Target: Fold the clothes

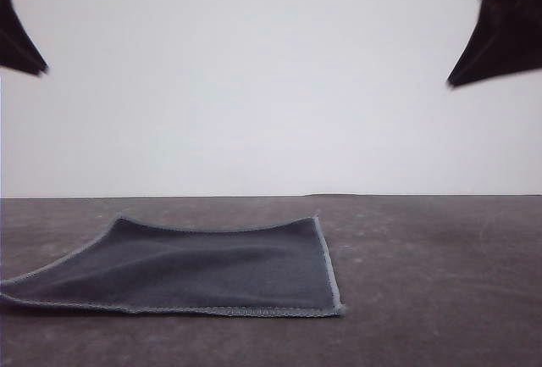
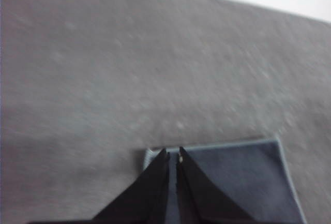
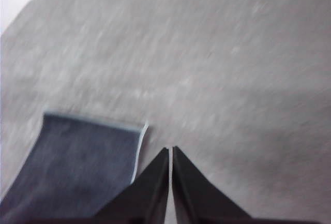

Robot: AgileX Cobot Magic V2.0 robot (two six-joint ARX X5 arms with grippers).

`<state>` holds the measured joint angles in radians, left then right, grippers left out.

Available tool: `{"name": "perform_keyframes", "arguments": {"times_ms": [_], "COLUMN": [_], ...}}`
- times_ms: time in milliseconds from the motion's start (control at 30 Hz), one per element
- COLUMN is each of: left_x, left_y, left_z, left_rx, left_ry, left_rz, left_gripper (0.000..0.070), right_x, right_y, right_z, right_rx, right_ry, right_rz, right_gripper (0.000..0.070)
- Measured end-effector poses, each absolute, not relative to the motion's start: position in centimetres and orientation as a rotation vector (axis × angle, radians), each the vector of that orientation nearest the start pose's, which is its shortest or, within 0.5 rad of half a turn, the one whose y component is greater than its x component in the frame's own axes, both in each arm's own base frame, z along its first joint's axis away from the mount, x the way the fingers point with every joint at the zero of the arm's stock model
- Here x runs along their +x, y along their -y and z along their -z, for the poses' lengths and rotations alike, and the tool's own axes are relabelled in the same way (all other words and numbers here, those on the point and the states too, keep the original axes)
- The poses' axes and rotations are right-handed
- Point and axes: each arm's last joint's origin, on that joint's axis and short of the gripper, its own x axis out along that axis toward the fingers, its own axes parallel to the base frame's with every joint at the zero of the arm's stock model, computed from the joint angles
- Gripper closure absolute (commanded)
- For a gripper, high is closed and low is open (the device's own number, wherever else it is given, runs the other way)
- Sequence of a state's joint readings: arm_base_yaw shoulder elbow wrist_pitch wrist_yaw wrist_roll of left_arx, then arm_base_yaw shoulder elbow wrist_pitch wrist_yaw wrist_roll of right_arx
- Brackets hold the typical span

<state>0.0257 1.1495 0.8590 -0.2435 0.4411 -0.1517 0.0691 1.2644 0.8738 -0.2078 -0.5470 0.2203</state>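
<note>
The cloth (image 1: 195, 269) is laid flat on the desk (image 1: 440, 282), dark grey face up, left of centre in the front view, with its light stitched edging seen along the near and right edges; no fold is made yet. The left pincer (image 2: 173, 157) is seen in its wrist view raised over a cloth corner, tips clenched together with only a sliver between them, nothing held. The right pincer (image 3: 170, 151) is likewise clenched and empty, hung just beside the cloth's right edge, over bare desk. In the front view both arms are seen high at the top corners, well above the cloth. The step in hand is judged to be the approach before the first grasp. Next, the pincers would need to be released, lowered onto two corners of one edge, clenched on the fabric, and that edge carried over to the opposite one. The wrist views are blurred, so exact alignment cannot be judged.
</note>
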Motion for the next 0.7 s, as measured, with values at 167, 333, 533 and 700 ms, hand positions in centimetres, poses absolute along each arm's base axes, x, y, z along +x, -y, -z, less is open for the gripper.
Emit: {"name": "perform_keyframes", "arguments": {"times_ms": [167, 333, 533, 700], "left_x": [26.9, 28.0, 28.4, 28.4], "left_y": [0.8, 0.8, 0.9, 1.0], "left_z": [-25.1, -22.5, -21.5, -21.5], "left_rx": [-0.33, -0.378, -0.41, -0.411], "left_ry": [-0.703, -0.822, -0.862, -0.862], "left_rz": [0.431, 0.456, 0.495, 0.498], "left_gripper": [0.0689, 0.0688, 0.0684, 0.0666], "right_x": [28.0, 29.0, 29.5, 29.5], "right_y": [-5.3, -7.3, -9.0, -9.4], "right_z": [-24.0, -21.9, -20.0, -19.7], "right_rx": [0.351, 0.342, 0.334, 0.331], "right_ry": [-0.741, -0.79, -0.853, -0.866], "right_rz": [-0.612, -0.682, -0.718, -0.727], "right_gripper": [0.0694, 0.0694, 0.0658, 0.0471]}}
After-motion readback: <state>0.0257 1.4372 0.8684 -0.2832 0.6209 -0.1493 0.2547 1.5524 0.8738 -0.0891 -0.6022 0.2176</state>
